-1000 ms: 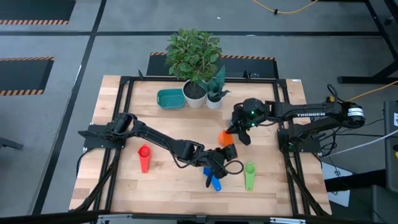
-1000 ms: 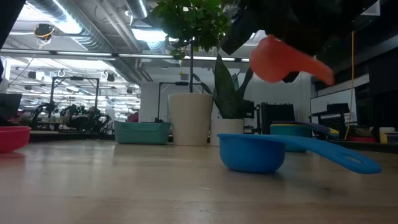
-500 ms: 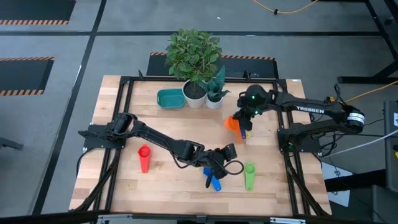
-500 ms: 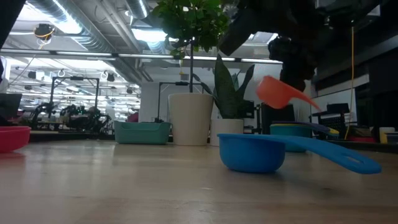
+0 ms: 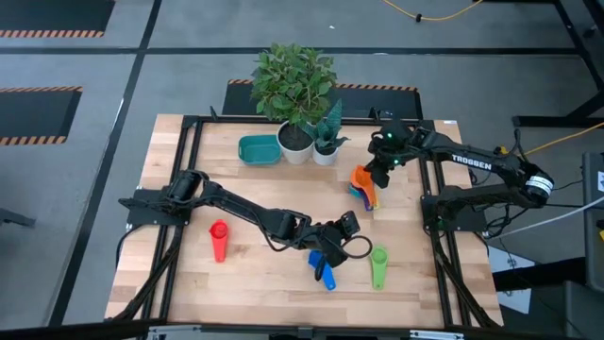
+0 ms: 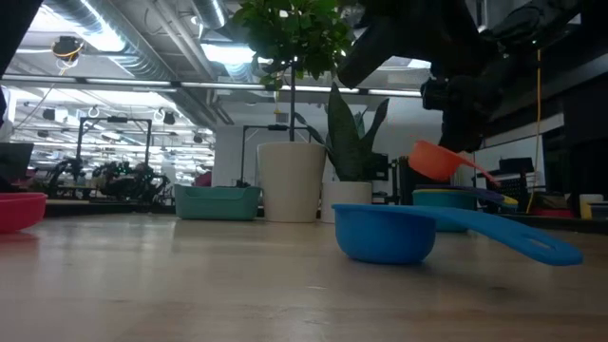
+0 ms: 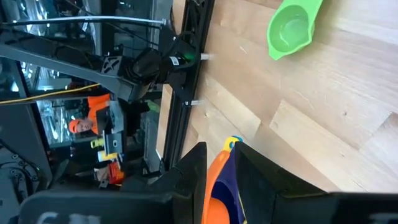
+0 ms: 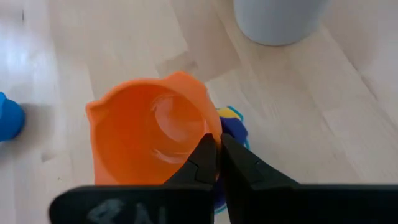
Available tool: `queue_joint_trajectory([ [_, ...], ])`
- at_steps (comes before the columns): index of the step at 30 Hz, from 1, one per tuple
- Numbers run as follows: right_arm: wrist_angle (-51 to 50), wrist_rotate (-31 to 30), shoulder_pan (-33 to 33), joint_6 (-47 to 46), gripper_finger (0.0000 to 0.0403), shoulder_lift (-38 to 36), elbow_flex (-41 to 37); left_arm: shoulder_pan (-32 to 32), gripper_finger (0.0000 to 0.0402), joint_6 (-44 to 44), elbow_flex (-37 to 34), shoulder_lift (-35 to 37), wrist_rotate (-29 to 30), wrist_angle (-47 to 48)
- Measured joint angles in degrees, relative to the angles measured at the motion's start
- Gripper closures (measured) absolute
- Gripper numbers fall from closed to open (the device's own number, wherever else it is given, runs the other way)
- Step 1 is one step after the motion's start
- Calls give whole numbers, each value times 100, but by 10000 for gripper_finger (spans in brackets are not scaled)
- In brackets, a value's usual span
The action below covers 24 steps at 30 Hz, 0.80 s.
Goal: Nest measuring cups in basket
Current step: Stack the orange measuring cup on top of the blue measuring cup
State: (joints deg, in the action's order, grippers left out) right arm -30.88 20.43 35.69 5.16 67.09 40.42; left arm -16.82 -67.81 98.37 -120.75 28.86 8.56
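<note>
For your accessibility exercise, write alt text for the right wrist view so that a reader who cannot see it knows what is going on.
The right hand, its two dark fingers pinched shut, holds an orange measuring cup by its rim above a pale wooden table. Yellow and dark blue cups peek out from under it, a blue cup shows at one edge, and the base of a white pot stands beyond.

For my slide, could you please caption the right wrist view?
Right gripper holds the orange measuring cup above a stack of cups.

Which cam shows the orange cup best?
Right wrist view: orange cup looms large, pinched by the shut right gripper. High view shows a small patch, low view its side; left wrist view shows a sliver.
</note>
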Motion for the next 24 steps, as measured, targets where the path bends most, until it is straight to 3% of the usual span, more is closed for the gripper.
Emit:
queue_joint_trajectory([
  [24, -313, -185, 67, 270, 369, 0, -46, 0, 327, 26, 2, 0, -4, 0],
])
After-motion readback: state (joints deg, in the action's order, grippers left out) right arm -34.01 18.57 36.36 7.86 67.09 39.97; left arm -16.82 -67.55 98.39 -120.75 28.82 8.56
